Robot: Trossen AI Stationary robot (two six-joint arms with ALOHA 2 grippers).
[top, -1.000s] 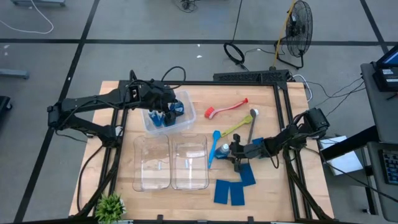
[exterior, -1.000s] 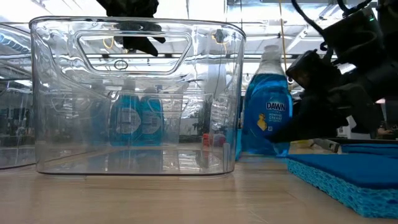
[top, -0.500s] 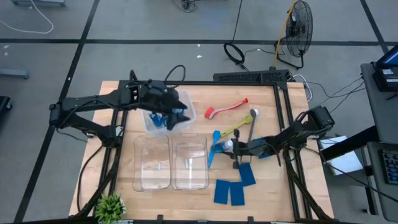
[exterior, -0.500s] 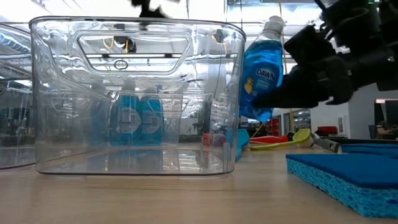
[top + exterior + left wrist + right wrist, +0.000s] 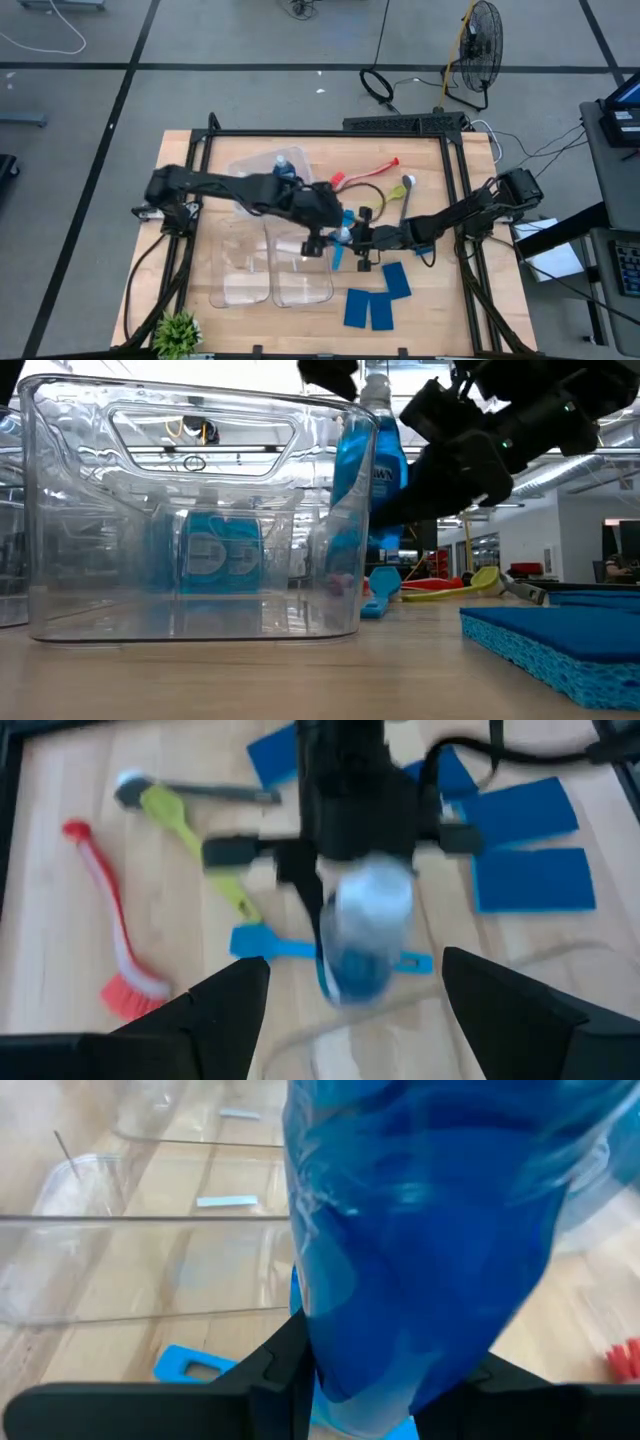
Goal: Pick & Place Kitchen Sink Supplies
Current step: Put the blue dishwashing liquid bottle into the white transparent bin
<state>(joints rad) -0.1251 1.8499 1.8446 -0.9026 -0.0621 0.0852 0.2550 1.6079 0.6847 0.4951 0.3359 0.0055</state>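
My right gripper (image 5: 352,238) is shut on a blue-liquid bottle (image 5: 384,465) with a pale cap, held in the air by the right end of the near clear bins. My left gripper (image 5: 322,240) is reaching across toward the same spot. It is open, and its fingers (image 5: 225,1005) are still short of the bottle (image 5: 355,960). Another bottle (image 5: 283,165) stands in the far clear bin (image 5: 250,170). Blue sponges (image 5: 370,308) lie flat on the table. Red (image 5: 365,172), yellow-green (image 5: 380,205) and blue (image 5: 345,222) brushes lie beyond the grippers. My right gripper pinches the bottle's blue body (image 5: 330,1350) between its two fingers (image 5: 285,1370). The fingers come roughly level from the table's right side. The bottle is lifted clear of the table and stands nearly upright with its cap (image 5: 378,385) on top, slightly tilted.
Two clear bins (image 5: 245,268) (image 5: 305,268) stand side by side just near and left of the grippers. A dark-handled brush (image 5: 405,195) lies by the yellow-green one. A small potted plant (image 5: 177,332) sits at the table's near left corner. Bare wood shows near the right edge.
My right gripper has lifted the bottle off the table and carried it leftward toward the clear bins. My left arm has left the far bin and swung right and nearer, and its open gripper now nears the held bottle.
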